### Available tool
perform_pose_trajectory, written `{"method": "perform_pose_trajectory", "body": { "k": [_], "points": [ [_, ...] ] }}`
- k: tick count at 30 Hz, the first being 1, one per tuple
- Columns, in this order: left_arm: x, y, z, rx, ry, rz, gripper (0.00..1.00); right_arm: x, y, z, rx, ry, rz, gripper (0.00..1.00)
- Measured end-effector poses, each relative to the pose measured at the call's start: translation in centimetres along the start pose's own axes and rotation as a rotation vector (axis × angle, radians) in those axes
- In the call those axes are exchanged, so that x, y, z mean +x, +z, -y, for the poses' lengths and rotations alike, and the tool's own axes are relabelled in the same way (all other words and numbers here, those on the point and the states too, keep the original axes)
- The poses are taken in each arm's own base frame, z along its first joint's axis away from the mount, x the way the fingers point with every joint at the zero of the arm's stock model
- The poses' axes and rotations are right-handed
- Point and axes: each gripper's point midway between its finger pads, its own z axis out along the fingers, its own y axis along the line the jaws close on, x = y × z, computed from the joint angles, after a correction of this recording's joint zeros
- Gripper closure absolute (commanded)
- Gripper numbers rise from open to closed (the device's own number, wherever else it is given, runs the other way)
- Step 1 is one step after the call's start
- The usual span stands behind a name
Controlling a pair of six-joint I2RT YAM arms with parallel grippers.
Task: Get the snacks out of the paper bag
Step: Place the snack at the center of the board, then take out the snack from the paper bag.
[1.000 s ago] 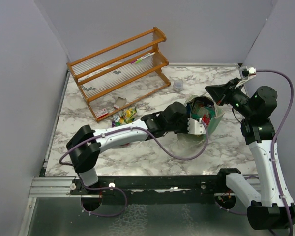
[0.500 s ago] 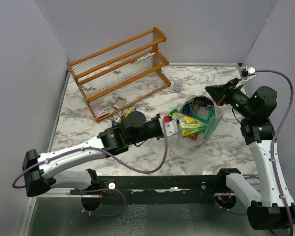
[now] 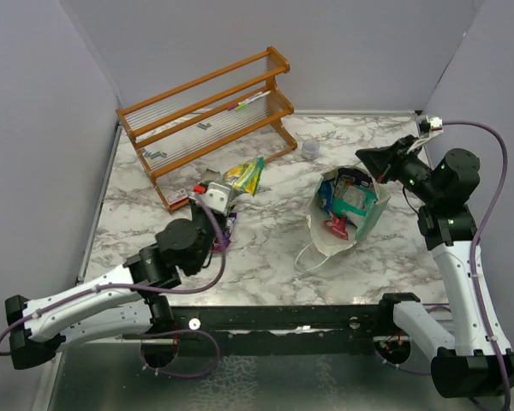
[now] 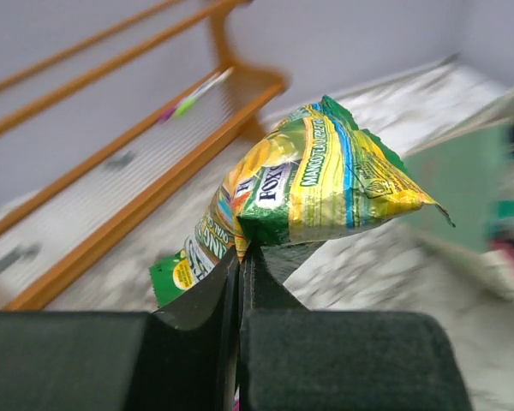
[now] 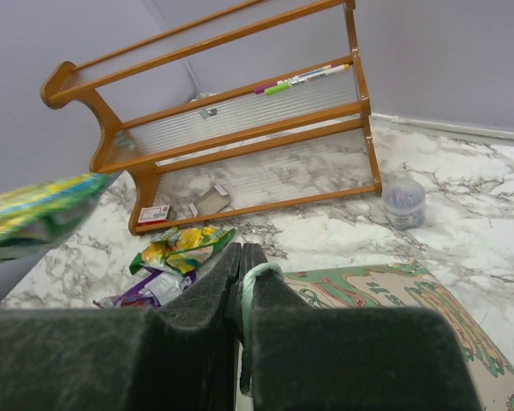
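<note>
Packet, green-yellow, pinched by seam in closed left gripper, body jutting beyond jaws. Light, crinkly, slippery foil: grip seam, not puffed middle. Right gripper clamped on paper bag handle. Top and left wrist views show snacks inside bag; right wrist shows loose packets beyond jaws.

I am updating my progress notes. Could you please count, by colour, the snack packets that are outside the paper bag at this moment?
Green-yellow packets: 2, one pinched in the left tool, one lying on the table
Purple packets: 1, lying next to that second one
Total: 3 that the views show
</note>
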Motion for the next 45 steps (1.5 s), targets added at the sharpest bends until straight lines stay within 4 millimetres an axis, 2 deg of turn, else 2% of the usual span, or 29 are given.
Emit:
{"method": "perform_pose_trajectory", "body": {
  "k": [4, 5, 8, 11, 14, 15, 17, 19, 21, 23, 25, 28, 31, 35, 38, 39, 43, 45],
  "points": [
    [7.4, 0.1, -3.7, -0.283, 0.113, -0.219, 1.00, 0.1, 0.0, 0.0, 0.000, 0.001, -0.001, 0.98],
    [9.7, -0.1, -4.5, -0.341, 0.137, -0.279, 1.00, 0.1, 0.0, 0.0, 0.000, 0.001, -0.001, 0.98],
    [14.3, -1.4, -6.4, -0.441, 0.138, -0.387, 1.00, 0.0, 0.0, 0.0, 0.000, 0.001, -0.001, 0.98],
    [16.4, -2.4, -7.7, -0.525, 0.079, -0.409, 1.00, 0.1, 0.0, 0.0, 0.000, 0.001, -0.001, 0.98],
    [18.1, -2.9, -8.3, -0.581, 0.025, -0.411, 0.99, 0.1, 0.0, 0.0, 0.000, 0.001, -0.001, 0.98],
    [19.0, -3.0, -8.4, -0.598, 0.006, -0.418, 0.95, 0.0, 0.0, 0.0, 0.000, 0.001, -0.001, 0.98],
    [20.6, -3.2, -8.7, -0.631, -0.017, -0.441, 0.81, 0.1, 0.0, 0.0, -0.001, 0.001, -0.001, 0.98],
    [21.9, -3.3, -8.9, -0.655, -0.042, -0.463, 0.64, 0.1, 0.0, 0.0, -0.002, 0.000, -0.001, 0.98],
    [22.9, -3.3, -8.7, -0.665, -0.070, -0.480, 0.43, 0.2, 0.0, 0.0, -0.003, 0.000, -0.001, 0.98],
    [23.4, -3.2, -8.3, -0.667, -0.104, -0.489, 0.30, 0.2, 0.0, -0.1, -0.009, -0.001, -0.002, 0.98],
    [23.3, -3.0, -8.0, -0.665, -0.134, -0.487, 0.24, 0.2, 0.0, -0.4, -0.029, -0.006, 0.000, 0.98],
    [21.1, -1.9, -7.2, -0.621, -0.209, -0.451, 0.22, 0.3, 0.0, -0.5, -0.041, -0.009, 0.000, 0.98],
    [17.6, -0.6, -6.1, -0.532, -0.308, -0.366, 0.20, 0.6, 0.1, -0.7, -0.057, -0.011, -0.003, 0.98],
    [10.9, 1.0, -3.4, -0.287, -0.444, -0.178, 0.20, 0.7, 0.1, -0.8, -0.065, -0.011, -0.005, 0.98],
    [6.7, 2.2, -0.7, -0.094, -0.485, -0.073, 0.18, 0.7, 0.1, -0.8, -0.067, -0.011, -0.006, 0.98],
    [5.9, 2.6, 0.2, -0.042, -0.485, -0.063, 0.17, 0.7, 0.1, -0.8, -0.068, -0.011, -0.006, 0.98],
    [3.5, 4.8, 4.9, 0.172, -0.480, -0.070, 0.19, 0.8, 0.1, -0.9, -0.070, -0.011, -0.007, 0.98],
    [3.4, 5.4, 8.0, 0.274, -0.478, -0.094, 0.23, 0.8, 0.1, -0.9, -0.070, -0.011, -0.007, 0.98]
  ]
}}
